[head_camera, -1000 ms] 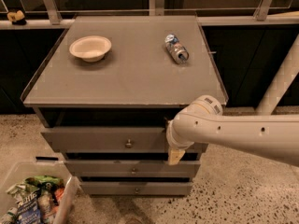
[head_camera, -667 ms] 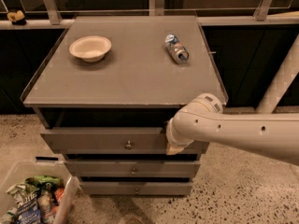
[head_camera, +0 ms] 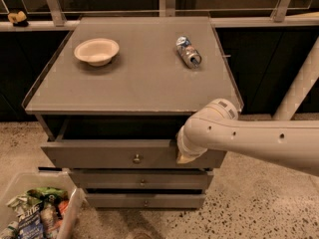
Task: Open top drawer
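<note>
**Top drawer partly out, gripper at its right end**

Top drawer (head_camera: 99, 156) sits in the lower middle of the frame, just under the grey cabinet top (head_camera: 134, 83). Its front stands forward of the cabinet body, leaving a dark gap between the front's upper edge and the top. A small round metal knob (head_camera: 136, 159) sits at the centre of the front.

At the far lower left, a clear plastic bin (head_camera: 73, 210) on the speckled floor holds crumpled snack packets. In the upper left corner, a small pale object (head_camera: 17, 17) rests on the ledge behind the cabinet; what it is cannot be told. On the left part of the cabinet top stands a shallow cream paper bowl (head_camera: 96, 50), upright. Below the top drawer are two slimmer drawer fronts, the middle drawer (head_camera: 109, 179) and the bottom drawer (head_camera: 114, 201), each with a smaller knob.

Right of centre on the cabinet top, a drink can (head_camera: 188, 52) lies on its side, well apart from the bowl.

The gripper (head_camera: 187, 157) is at the right end of the top drawer's front, right of the knob, with its cream tip low over the front's outer face. The white wrist covers most of it, so whether it is spread or pressed together cannot be told. The white arm (head_camera: 259, 141) runs from there to the right edge of the frame. Behind it, a white pole (head_camera: 299, 83) slants up at the far right.
</note>
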`<state>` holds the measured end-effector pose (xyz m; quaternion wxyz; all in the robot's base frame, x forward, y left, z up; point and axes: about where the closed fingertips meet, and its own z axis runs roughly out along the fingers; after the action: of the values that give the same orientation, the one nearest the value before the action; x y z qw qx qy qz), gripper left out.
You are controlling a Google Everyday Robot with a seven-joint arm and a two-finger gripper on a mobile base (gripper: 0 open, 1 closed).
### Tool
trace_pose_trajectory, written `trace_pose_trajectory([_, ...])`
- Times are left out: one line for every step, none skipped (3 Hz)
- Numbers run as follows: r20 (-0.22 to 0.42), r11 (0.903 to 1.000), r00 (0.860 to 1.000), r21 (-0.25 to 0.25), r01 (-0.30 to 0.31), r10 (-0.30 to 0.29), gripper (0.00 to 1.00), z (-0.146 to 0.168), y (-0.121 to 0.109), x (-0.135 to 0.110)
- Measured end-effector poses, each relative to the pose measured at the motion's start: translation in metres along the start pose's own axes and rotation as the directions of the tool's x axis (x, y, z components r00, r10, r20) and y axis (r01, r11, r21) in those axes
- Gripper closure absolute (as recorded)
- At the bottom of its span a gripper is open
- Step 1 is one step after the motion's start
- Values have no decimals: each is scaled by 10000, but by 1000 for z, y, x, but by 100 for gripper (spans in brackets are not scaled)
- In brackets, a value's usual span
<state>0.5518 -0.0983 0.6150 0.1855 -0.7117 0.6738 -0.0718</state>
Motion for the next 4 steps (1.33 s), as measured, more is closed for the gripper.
trace_pose_trajectory([0,10000,10000,1,0,0,100,-5,-4,-3])
trace_pose_trajectory([0,10000,10000,1,1,-1,100,-5,-4,-3])
trace_pose_trajectory([-16,9999,9999,32,155,-155,100,-6,3,-4])
trace_pose_trajectory([-40,9999,9999,-5,150,-150,100,-9,11,-4])
